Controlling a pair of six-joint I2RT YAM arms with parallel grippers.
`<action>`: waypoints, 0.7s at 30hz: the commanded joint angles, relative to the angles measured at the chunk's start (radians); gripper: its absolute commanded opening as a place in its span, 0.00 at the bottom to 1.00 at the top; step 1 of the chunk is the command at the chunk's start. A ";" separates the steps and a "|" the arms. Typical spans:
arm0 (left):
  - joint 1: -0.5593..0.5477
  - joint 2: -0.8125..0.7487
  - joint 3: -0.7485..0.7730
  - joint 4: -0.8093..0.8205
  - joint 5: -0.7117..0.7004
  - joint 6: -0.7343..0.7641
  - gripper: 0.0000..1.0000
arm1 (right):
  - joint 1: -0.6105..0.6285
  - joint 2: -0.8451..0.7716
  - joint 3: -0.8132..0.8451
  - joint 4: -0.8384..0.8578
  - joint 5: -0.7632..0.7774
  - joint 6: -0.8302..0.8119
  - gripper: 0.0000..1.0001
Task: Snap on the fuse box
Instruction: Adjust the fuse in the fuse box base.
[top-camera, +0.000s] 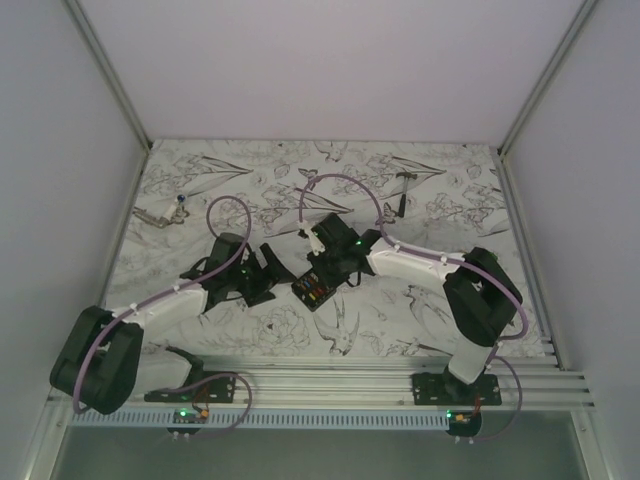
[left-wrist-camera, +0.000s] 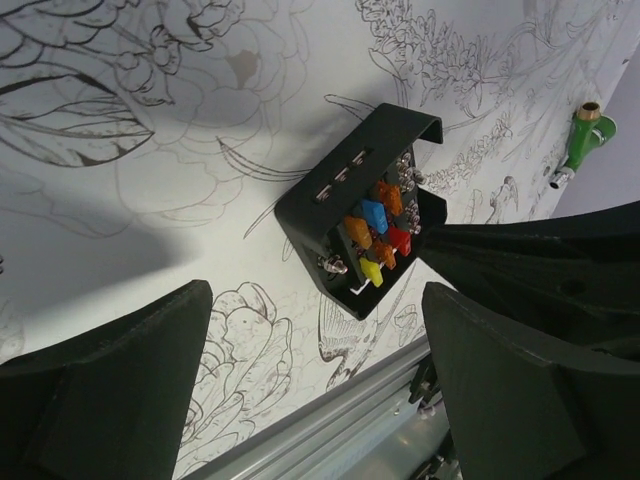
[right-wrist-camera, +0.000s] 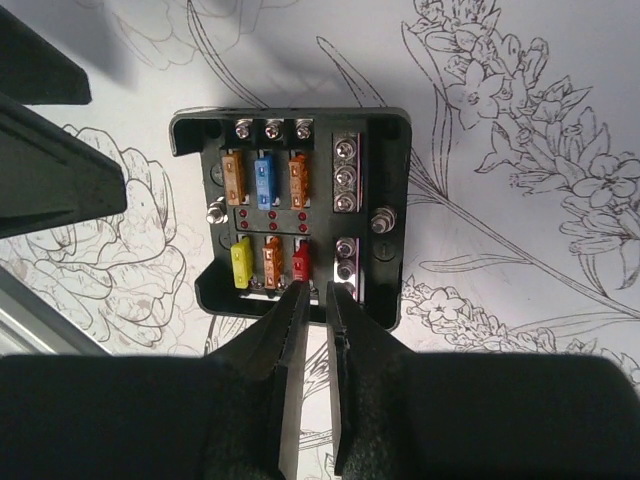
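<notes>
The fuse box (top-camera: 314, 290) is a small black open box lying flat on the flower-patterned sheet in the middle of the table. Orange, blue, yellow and red fuses show on its face (right-wrist-camera: 290, 215). My right gripper (right-wrist-camera: 315, 290) has its jaws almost together with nothing between them. Its tips are at the box's near rim, beside the red fuse (right-wrist-camera: 301, 260). My left gripper (left-wrist-camera: 315, 330) is wide open and empty, just left of the box (left-wrist-camera: 350, 215) and apart from it. In the top view the left gripper (top-camera: 268, 275) and right gripper (top-camera: 325, 265) flank the box.
A green object (left-wrist-camera: 583, 135) lies near the right wall, mostly hidden in the top view (top-camera: 178, 203). A small dark hammer (top-camera: 400, 190) lies at the back right. A metal rail (top-camera: 330, 380) runs along the near edge. Walls close in both sides.
</notes>
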 joint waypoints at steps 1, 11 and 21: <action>-0.019 0.040 0.038 -0.001 0.010 0.022 0.86 | -0.025 -0.024 -0.012 0.061 -0.111 0.025 0.18; -0.043 0.126 0.077 0.013 0.025 0.026 0.70 | -0.040 -0.035 -0.040 0.074 -0.131 0.030 0.18; -0.062 0.171 0.095 0.028 0.033 0.025 0.58 | -0.045 -0.008 -0.049 0.073 -0.119 0.032 0.13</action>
